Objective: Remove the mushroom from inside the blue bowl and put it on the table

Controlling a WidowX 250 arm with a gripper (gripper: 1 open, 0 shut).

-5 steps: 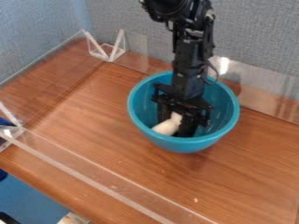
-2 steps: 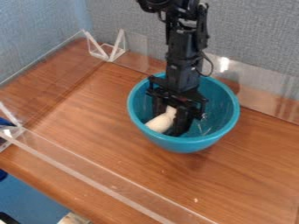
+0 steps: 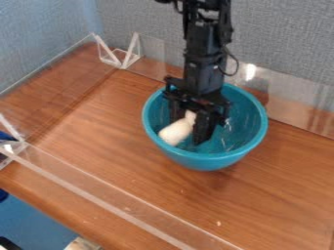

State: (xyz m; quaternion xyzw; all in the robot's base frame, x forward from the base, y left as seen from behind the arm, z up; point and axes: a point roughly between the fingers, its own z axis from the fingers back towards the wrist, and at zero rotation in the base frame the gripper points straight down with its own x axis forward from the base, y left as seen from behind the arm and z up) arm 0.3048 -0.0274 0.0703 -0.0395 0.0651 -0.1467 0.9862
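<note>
The blue bowl [image 3: 251, 135] stands on the brown wooden table [image 3: 92, 137], right of the middle. My black gripper [image 3: 196, 123] points straight down into the bowl and is shut on the mushroom [image 3: 175, 128]. Its cream-white stem sticks out to the left of the fingers, raised off the bowl's bottom and still below the rim. The mushroom's cap is hidden behind the fingers.
Clear acrylic walls run along the table's front edge [image 3: 131, 200] and back edge [image 3: 294, 98]. A clear folded stand [image 3: 124, 51] sits at the back left corner. Bare wood lies left of and in front of the bowl.
The gripper has risen a little inside the bowl. The mushroom came up with it, off the bowl's floor.
</note>
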